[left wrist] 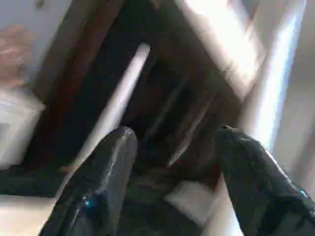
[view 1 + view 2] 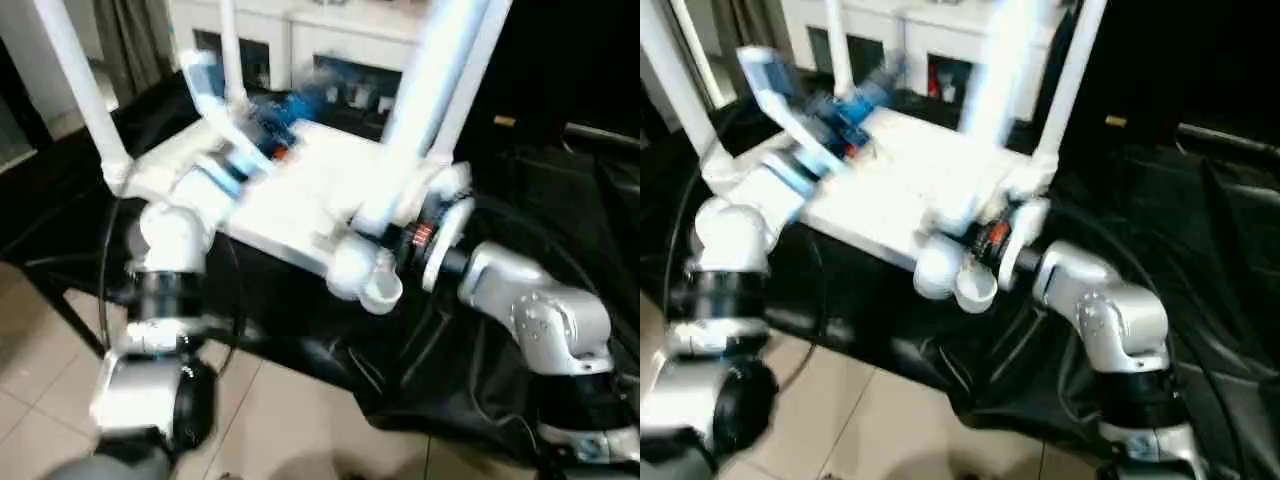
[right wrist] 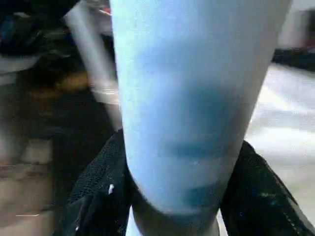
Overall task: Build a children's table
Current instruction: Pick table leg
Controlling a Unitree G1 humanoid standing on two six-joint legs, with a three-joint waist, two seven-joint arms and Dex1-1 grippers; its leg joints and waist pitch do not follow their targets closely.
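With three long white tubular plastic legs [image 2: 85, 85] standing, our right hand [image 3: 170, 196] clamps the fourth [image 3: 192, 98] while our left hand [image 1: 170, 167] gapes empty.

We see the children's table [image 2: 300, 200] lying upside down on a surface draped in black cloth [image 2: 560, 210], its white rectangular top flat against the cloth and reaching the surface's near edge. Three long white tubular legs rise from its corner sockets. The far-left leg [image 2: 80, 80] leans outward to the left; another leg [image 2: 230, 50] stands at the far corner; a third [image 2: 465, 80] rises at the right corner. The nearest leg [image 2: 425, 100], the fourth, is gripped between black jaws.
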